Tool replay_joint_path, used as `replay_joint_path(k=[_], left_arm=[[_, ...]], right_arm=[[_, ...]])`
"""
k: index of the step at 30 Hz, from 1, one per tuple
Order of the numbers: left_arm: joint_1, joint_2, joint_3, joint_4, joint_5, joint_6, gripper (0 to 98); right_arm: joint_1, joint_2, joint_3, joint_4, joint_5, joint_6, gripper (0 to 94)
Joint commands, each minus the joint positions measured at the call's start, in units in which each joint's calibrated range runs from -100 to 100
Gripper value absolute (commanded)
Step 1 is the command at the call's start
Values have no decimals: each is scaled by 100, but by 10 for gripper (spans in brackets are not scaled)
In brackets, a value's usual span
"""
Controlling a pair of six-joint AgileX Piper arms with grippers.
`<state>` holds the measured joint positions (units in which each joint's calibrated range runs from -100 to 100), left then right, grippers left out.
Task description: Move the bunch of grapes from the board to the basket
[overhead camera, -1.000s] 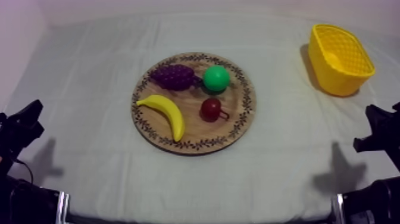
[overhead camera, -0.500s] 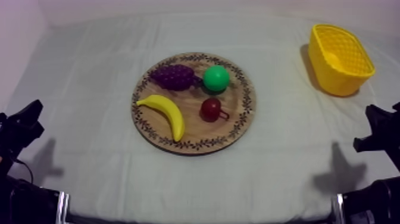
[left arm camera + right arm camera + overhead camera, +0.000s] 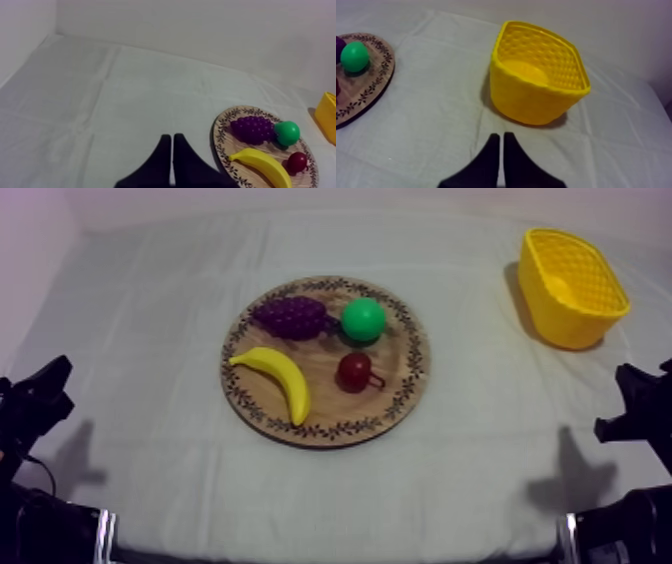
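Bunch of grapes (image 3: pixel 292 316) is found lying on the round wooden board (image 3: pixel 330 404), on the board's far left part, well apart from both pairs of jaws. The cloth-covered surface (image 3: pixel 150 338) is seen from above with the left arm (image 3: pixel 35 403) held low at its left edge. In the left wrist view the left jaws are pressed together into a narrow wedge, with nothing between them, and are raised over bare cloth. Ahead of these jaws and off to their right, the board (image 3: pixel 220 145) is seen with the grapes (image 3: pixel 252 128) at its far side. The banana (image 3: pixel 280 378) is laid nearer to the left jaws than the grapes, apart from them. A round green fruit (image 3: pixel 363 319) is set just beside the grapes, on the side away from the left jaws, and appears to touch the bunch. The small red fruit (image 3: pixel 354 372) is placed between the banana and the board's right rim. Farther right, the yellow basket (image 3: pixel 560 313) is stood upright on the cloth, well apart from the board. In the right wrist view the right jaws are likewise closed together on nothing, and the basket (image 3: pixel 531 102) is seen just ahead of them, slightly to their right, with the board's edge (image 3: pixel 366 95) and the green fruit (image 3: pixel 354 56) off to their left. The right arm (image 3: pixel 640 413) is held low at the right edge.
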<state>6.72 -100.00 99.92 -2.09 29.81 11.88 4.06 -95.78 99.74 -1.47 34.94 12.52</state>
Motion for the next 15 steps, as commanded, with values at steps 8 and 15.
replay_joint_path(k=[8,15], left_arm=[[-3,0,-3,2,2,1,1],[-3,0,-3,2,2,1,1]], right_arm=[[-5,3,4,-57,19,106,4],[-85,132,0,3,-138,193,3]])
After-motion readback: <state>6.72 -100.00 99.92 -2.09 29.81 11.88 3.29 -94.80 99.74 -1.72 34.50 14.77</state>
